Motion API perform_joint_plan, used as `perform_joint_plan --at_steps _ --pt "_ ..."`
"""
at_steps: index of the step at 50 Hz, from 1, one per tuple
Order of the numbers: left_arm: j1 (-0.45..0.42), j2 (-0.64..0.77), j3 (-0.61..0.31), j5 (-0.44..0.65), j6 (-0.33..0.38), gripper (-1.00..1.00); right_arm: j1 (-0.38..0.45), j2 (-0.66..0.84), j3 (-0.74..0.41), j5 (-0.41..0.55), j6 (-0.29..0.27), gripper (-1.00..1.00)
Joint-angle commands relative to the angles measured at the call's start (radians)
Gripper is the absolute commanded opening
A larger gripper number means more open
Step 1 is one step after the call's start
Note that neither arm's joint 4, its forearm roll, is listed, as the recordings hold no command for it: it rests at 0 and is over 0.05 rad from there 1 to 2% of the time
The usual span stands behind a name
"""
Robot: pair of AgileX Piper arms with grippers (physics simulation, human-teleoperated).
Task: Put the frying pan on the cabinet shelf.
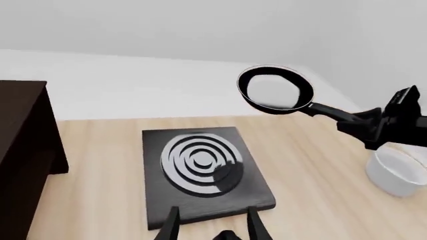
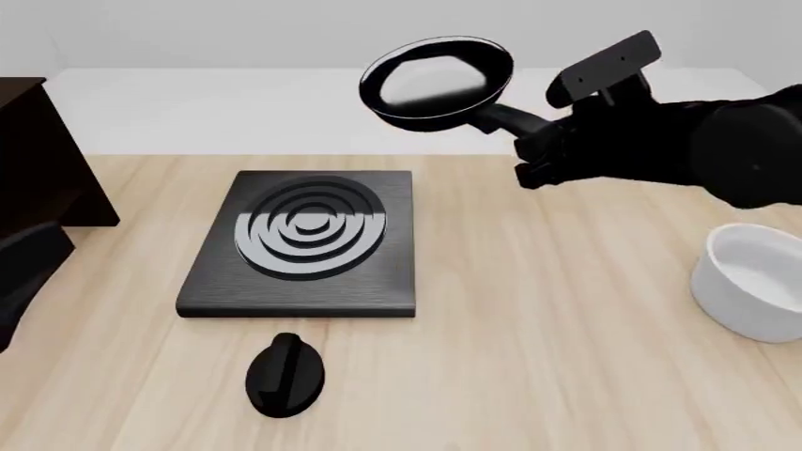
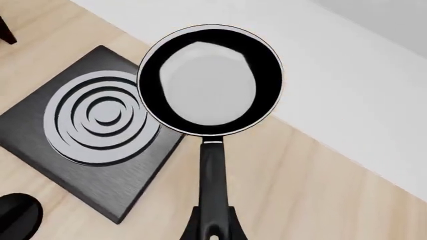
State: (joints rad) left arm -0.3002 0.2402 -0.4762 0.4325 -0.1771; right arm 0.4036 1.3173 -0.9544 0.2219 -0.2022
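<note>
Frying pan [image 2: 435,81]: small, round, glossy black, thin bright rim, pale sheen across the inner base, long black handle. Held in the air, clear of the table [image 2: 551,310], above and beyond the far right corner of the stove plate [image 2: 304,242], bowl tilted a little toward the camera in the front view. Handle running back to the right gripper [image 3: 213,227], fingers [image 3: 235,225] closed narrowly on either side of it near its end, nothing else touched. Seen from the right wrist: pan face-on, handle straight down between the two fingers. Left gripper [image 1: 212,227] well to the left of the stove plate, fingers [image 1: 171,225] set well apart, holding nothing. Cabinet shelf [image 2: 23,83] at the far left edge, dark brown, boxy, well apart from the pan. White bowl [image 2: 757,282] on the table at right, below the right arm. Black knob [image 2: 285,374] on the table just in front of the stove plate.
</note>
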Motion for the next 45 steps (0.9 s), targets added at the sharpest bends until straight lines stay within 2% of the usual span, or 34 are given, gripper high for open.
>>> perform_joint_plan --at_steps 1,2,5,9,13,15,24,30,34,36,40,42,45 --pt "-0.013 0.051 -0.039 -0.020 -0.096 1.00 0.071 0.037 -0.135 0.028 0.030 -1.00" --pt "-0.016 0.053 -0.047 -0.014 -0.100 1.00 0.074 0.039 -0.137 0.028 0.029 -1.00" --pt "-0.065 0.048 -0.026 -0.026 -0.183 1.00 0.086 0.053 -0.155 0.029 0.038 -1.00" --pt "-0.079 0.063 -0.047 -0.038 -0.250 1.00 0.102 0.070 -0.176 0.029 0.045 -1.00" --pt "-0.089 0.086 -0.051 -0.058 -0.278 1.00 0.119 0.075 -0.192 0.028 0.035 -1.00" --pt "-0.092 0.095 -0.050 -0.072 -0.282 1.00 0.128 0.080 -0.200 0.029 0.049 -1.00" --pt "-0.126 0.127 -0.036 -0.140 -0.406 1.00 0.180 0.118 -0.234 0.013 0.072 -1.00" --pt "-0.133 0.171 -0.040 -0.175 -0.410 1.00 0.210 0.141 -0.266 0.018 0.079 -1.00" --pt "-0.159 0.196 -0.036 -0.205 -0.459 1.00 0.224 0.146 -0.286 0.023 0.082 -1.00" --pt "-0.160 0.214 -0.042 -0.216 -0.444 1.00 0.235 0.146 -0.296 0.025 0.087 -1.00" --pt "-0.197 0.242 -0.051 -0.234 -0.475 1.00 0.255 0.151 -0.312 0.024 0.096 -1.00" --pt "-0.179 0.245 -0.049 -0.260 -0.519 1.00 0.268 0.158 -0.323 0.026 0.111 -1.00" --pt "-0.188 0.269 -0.052 -0.279 -0.513 1.00 0.286 0.162 -0.332 0.020 0.124 -1.00"
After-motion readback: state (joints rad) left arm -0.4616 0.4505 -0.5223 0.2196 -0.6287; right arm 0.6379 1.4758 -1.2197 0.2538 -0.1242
